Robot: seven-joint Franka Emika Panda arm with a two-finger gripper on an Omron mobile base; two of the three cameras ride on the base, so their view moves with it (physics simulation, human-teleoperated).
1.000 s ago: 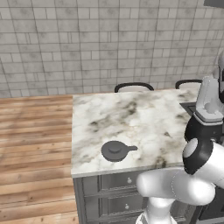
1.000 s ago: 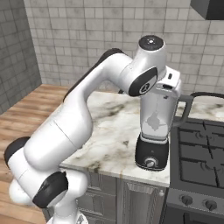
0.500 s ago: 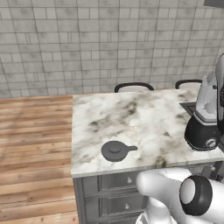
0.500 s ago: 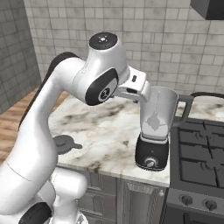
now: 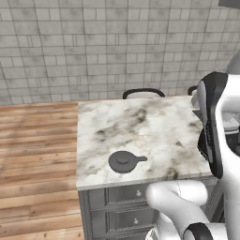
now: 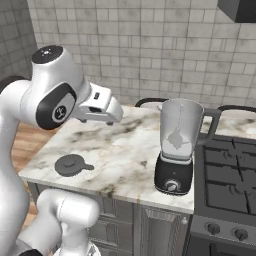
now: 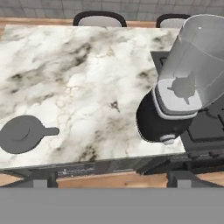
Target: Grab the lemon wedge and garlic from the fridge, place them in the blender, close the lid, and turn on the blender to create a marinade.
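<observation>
Looking at the marbled white stone worktop (image 6: pixel 115 155), the dark grey round lid with its side tab (image 6: pixel 71 164) lies flat near the front-left edge, well apart from the black-based blender with the clear greyish jar (image 6: pixel 179 145), so the jar mouth stays open, probably for loading ingredients. The end effector is wide open.

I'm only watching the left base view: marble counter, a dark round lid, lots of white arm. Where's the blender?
Observer: The blender stands near the counter's front edge, right beside the stove.
Visitor: Is anything in its jar?
Observer: From the hand view I see just the blade at the bottom; no food shows.
Visitor: And is the lid on it?
Observer: No, the jar is open on top; the lid lies flat on the marble, well apart from the blender.
</observation>
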